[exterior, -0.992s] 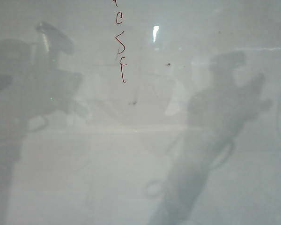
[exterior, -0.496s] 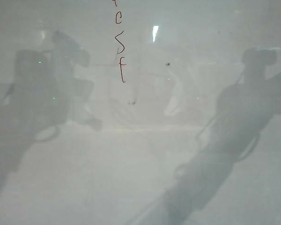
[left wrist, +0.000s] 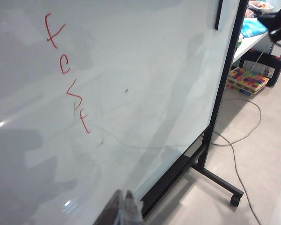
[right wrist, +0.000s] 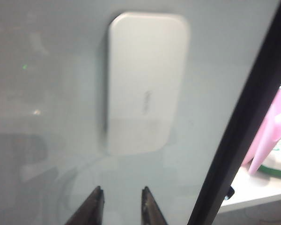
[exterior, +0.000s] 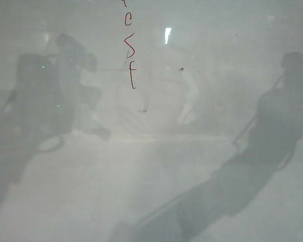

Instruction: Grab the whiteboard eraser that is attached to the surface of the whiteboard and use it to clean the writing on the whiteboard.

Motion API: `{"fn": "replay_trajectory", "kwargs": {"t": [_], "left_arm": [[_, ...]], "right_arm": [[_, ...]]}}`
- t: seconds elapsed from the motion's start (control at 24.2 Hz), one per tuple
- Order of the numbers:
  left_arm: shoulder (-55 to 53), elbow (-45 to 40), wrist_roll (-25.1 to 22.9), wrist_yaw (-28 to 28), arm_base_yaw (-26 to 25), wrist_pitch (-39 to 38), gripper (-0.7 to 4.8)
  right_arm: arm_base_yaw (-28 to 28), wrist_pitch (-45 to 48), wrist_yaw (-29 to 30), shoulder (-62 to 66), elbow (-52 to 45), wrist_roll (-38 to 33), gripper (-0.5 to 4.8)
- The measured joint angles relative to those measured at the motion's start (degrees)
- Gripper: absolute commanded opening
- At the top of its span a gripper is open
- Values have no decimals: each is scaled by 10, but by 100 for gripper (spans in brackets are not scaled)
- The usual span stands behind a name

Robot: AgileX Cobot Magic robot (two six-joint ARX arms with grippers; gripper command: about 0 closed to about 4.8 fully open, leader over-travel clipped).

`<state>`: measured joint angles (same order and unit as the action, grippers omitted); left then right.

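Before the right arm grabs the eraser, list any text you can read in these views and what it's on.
"f", "c", "s", "f": red handwritten column, the writing on the whiteboard, read top down in the left wrist view.
Faint mark on the whiteboard eraser, ahead of the right gripper: too blurred to read.
Nothing else legible.

Hazy, washed-out exterior view of the glossy whiteboard (exterior: 156,171) shows grey arm reflections and a small glare upper centre.
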<state>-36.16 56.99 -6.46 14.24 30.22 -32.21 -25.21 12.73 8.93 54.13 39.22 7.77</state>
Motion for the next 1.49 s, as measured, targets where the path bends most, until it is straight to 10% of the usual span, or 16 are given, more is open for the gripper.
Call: {"fn": "replay_trajectory", "kwargs": {"t": [0.33,0.79,1.49], "left_arm": [[-10,0,-3,-12,0,-4,-2],[-12,0,-3,-15,0,-10,-2],[-14,0,-4,-15,0,-11,-2]], "right_arm": [[-31,15,143,50,61,0,219],[-44,-10,169,127,155,38,341],[-65,25,202,219,157,43,369]]}}
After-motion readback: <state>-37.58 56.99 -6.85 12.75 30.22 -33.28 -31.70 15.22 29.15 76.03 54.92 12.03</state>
